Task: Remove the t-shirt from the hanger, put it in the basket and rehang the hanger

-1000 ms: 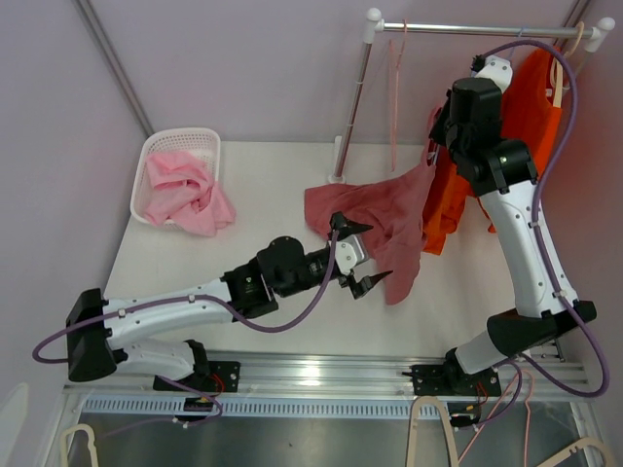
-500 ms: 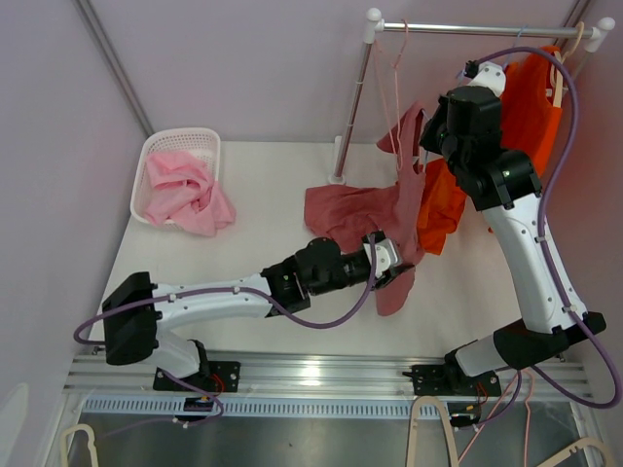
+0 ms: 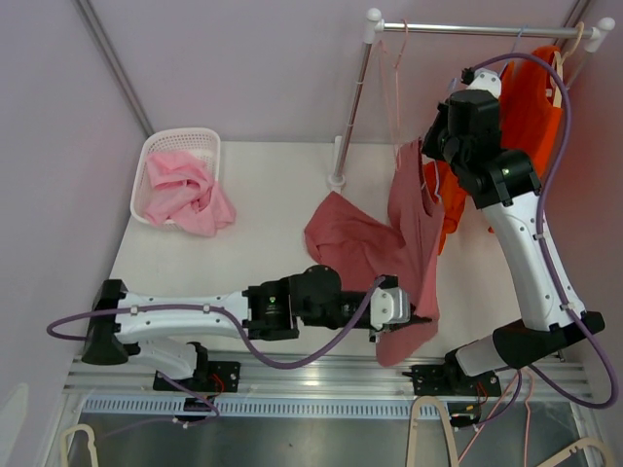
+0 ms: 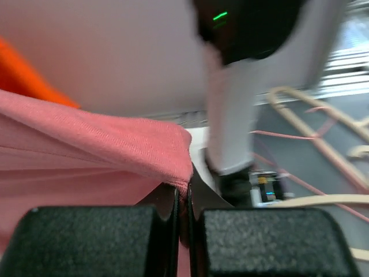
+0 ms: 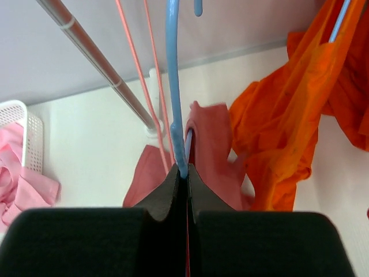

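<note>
Above the table, the top external view shows the t-shirt (image 3: 414, 224) hanging as a long dusty-red drape from beside the right gripper (image 3: 431, 156) down toward the near edge of the table (image 3: 224, 258), with 1 part of it spread flat on the surface to the left. The left gripper (image 3: 419, 317) sits at the lower hem. An orange garment (image 3: 531, 97) hangs from the rail (image 3: 477, 29) just beside the shirt, and a basket (image 3: 180, 133) of pink cloth stands well apart at the left. From the left wrist, the 2 jaws are pressed together on a folded corner of the hem, pinching it. From the right wrist, the jaws are clamped on the neck of the blue hanger (image 5: 174, 104), with the shirt bunched just below and the orange garment to 1 side. The cloth looks light, soft and limp, so it should stretch and slide rather than keep a shape. A hem pinch seems a sound hold, though thin fabric could slip free, and a pull may catch the neck opening on the hanger's shoulders.
</note>
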Motion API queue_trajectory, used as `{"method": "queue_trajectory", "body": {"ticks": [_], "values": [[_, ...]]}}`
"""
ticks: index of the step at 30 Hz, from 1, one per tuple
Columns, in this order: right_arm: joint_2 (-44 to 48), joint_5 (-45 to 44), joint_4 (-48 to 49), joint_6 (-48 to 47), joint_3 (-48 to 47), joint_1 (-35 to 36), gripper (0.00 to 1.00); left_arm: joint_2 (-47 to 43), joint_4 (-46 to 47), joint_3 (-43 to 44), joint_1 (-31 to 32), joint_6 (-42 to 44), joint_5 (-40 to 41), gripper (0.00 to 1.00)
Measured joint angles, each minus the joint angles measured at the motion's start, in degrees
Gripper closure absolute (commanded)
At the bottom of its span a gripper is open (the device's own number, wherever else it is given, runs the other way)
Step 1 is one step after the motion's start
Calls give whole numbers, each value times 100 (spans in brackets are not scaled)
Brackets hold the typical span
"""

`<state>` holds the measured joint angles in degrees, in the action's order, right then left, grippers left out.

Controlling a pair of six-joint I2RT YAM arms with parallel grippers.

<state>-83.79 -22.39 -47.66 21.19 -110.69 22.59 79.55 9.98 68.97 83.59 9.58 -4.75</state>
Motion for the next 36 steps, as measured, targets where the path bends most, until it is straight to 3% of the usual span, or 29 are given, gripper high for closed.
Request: {"method": "queue_trajectory", "body": {"ticks": [5, 8, 11, 15, 24, 27, 30, 33, 36], "values": [[-122, 275, -313, -7, -173, -212, 100, -256, 70, -299, 94, -584, -1547, 99], [-214, 514, -671, -42, -380, -260, 100, 26, -109, -590, 76, -699, -1746, 99], [-433, 866, -1237, -103, -914, -326, 100, 723, -715, -476, -59, -927, -1322, 99], [-645, 1130, -1792, -293, -1462, -361, 100, 1698, -1692, 179, -739, -1622, -785, 99], [-105, 872, -1943, -640, -1043, -293, 100, 1034, -2376, 179, -3156, -3379, 363, 99], [273, 702, -1690, -743, -872, -302, 100, 584, -2719, 232, -3858, -3560, 584, 99], [723, 599, -1086, -846, -437, -321, 100, 101, -3276, 544, -3963, -3536, 728, 99], [1001, 535, -153, -968, 120, -343, 100, -203, -3912, 1451, -4019, -3499, 592, 99], [990, 544, 778, -1078, 592, -407, 100, -332, -4306, 2636, -4651, -3517, 155, 99]]}}
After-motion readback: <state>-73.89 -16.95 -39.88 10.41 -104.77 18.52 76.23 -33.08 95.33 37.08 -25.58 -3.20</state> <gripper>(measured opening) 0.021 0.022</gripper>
